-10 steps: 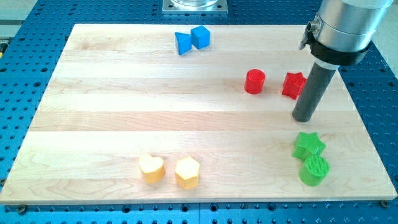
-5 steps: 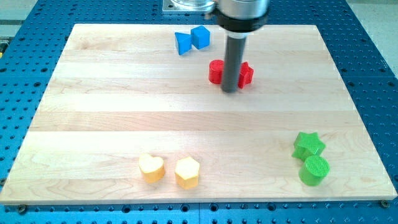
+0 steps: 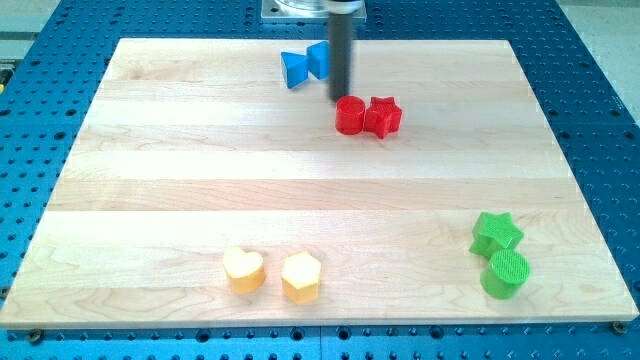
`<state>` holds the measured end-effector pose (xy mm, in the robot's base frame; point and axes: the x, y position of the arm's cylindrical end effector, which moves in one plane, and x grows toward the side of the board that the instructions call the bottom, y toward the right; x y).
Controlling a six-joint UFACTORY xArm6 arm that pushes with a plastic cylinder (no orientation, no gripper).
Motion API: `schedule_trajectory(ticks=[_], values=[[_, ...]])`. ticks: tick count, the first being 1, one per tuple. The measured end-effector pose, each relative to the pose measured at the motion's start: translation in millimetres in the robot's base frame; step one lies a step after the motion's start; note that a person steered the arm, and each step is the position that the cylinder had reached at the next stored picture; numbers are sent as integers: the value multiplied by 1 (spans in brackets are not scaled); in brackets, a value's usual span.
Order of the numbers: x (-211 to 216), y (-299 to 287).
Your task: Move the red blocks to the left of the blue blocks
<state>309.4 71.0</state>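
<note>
**Q:** Wooden board (image 3: 150,150) on a blue perforated bench: reading from the view's left, what lies where?

**A:** Near the bottom edge you see a yellow heart block (image 3: 243,271) and a yellow hexagon block (image 3: 301,277). At the top sit the two blue blocks (image 3: 307,65), touching. My tip (image 3: 341,99) stands just to their right and just above the red cylinder block (image 3: 350,115), which touches the red star block (image 3: 382,116). At the far right are a green star block (image 3: 496,233) and a green cylinder block (image 3: 505,273), well clear of the work.

**Q:** What does the arm hold?

**A:** Nothing; it carries only a bare rod, so no pincer state applies.

**Q:** How do you do the step well?

**A:** Both reds lie right of and below the blues. In my judgement, you bring the tip round to the star's right side and push leftward through both reds, keeping the line below the blues so that they are not knocked.
</note>
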Motion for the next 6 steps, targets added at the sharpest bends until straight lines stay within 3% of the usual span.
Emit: schedule_trajectory(ticks=[1, 3, 4, 5, 6], values=[[11, 113], [23, 8], [13, 109], [58, 64], [68, 1]])
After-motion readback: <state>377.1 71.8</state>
